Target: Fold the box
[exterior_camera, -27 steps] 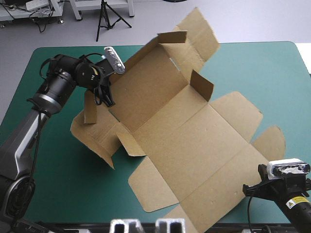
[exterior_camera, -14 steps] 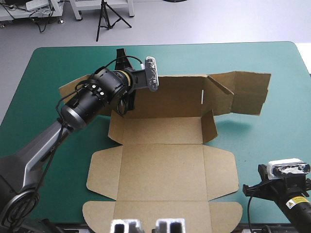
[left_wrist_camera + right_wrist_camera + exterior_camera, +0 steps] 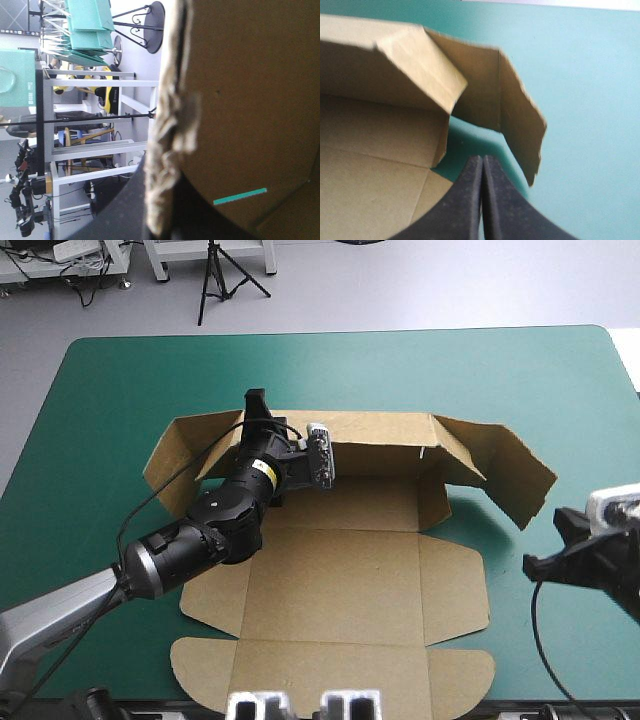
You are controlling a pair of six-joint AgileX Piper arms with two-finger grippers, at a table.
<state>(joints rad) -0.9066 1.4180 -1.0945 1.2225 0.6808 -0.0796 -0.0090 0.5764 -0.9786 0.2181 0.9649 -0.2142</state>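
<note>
The brown box lies as a cut sheet in the middle of the table, base and front flaps flat. Its far wall stands raised, with side flaps angled out at both ends. My left gripper sits on that wall's top edge near its left end, shut on the box. In the left wrist view the ragged board edge runs between the black fingers of the left gripper. My right gripper hovers shut and holding nothing, just right of the box. Its tip points at the right-hand flap.
Bare teal-green cover lies left of the box and along the far edge. A strip of cover also shows to the right of the flap. The front flaps reach nearly to the table's near edge.
The box has swung square to the table and its far wall has come up, carried by the left gripper. The right gripper has moved from the near right corner up toward the right flap.
</note>
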